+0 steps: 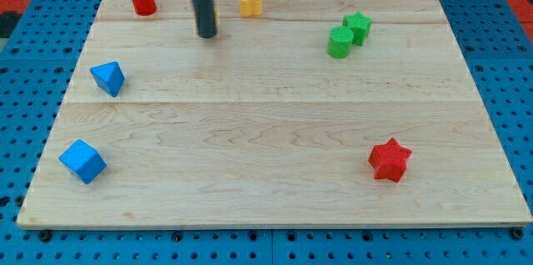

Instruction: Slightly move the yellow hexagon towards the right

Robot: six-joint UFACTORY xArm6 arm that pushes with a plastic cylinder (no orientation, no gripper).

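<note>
The yellow hexagon (250, 2) sits near the view's top edge of the wooden board (275, 173), a little left of centre. My tip (206, 35) is the lower end of a dark rod that comes down from the view's top. It stands right in front of the yellow hexagon, hiding most of it. A small yellow sliver shows at the rod's right edge near the tip; it is part of a yellow block behind the rod, but I cannot tell from the sliver what shape that block is.
A red cylinder (143, 1) is at the top left. A green star (358, 27) touches a green rounded block (339, 42) at the top right. A blue block (108, 77) and a blue cube (82, 161) lie at the left. A red star (390, 160) is at the lower right.
</note>
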